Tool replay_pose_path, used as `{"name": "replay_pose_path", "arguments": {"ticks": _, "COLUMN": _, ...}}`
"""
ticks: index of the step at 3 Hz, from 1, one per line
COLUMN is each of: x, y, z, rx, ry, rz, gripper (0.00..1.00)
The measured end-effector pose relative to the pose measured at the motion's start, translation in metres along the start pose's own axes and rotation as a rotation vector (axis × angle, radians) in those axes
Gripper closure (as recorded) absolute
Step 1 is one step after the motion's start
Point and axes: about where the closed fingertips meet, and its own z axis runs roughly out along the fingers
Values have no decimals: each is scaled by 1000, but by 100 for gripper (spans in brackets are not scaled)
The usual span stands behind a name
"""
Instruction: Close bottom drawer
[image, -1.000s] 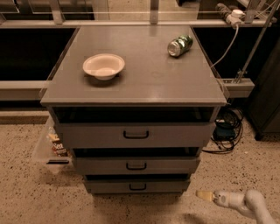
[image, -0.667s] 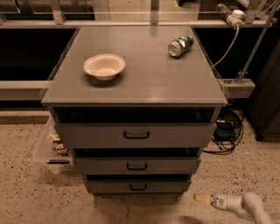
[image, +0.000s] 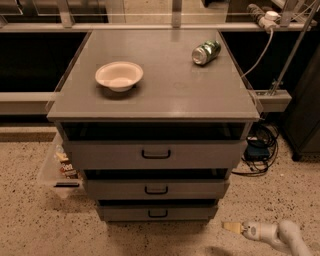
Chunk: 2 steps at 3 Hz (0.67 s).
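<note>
Gripper (image: 232, 227) sits low right of bottom drawer (image: 157, 213), arm cut off.

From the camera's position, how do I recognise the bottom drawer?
Find the grey cabinet under the white bowl. The bottom drawer is lowest of three, left of the gripper by the floor. Its front is the narrowest.

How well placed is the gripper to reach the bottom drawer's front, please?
Probably yes: the gripper hangs low near the floor, just right of the bottom drawer, and nothing visible stands between them.
</note>
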Motion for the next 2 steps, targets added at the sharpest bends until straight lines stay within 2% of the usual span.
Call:
{"name": "replay_pose_path", "arguments": {"ticks": 1, "x": 0, "y": 0, "z": 0, "rx": 0, "ry": 0, "rz": 0, "gripper": 10}}
{"name": "replay_pose_path", "arguments": {"ticks": 2, "x": 0, "y": 0, "z": 0, "rx": 0, "ry": 0, "rz": 0, "gripper": 0}}
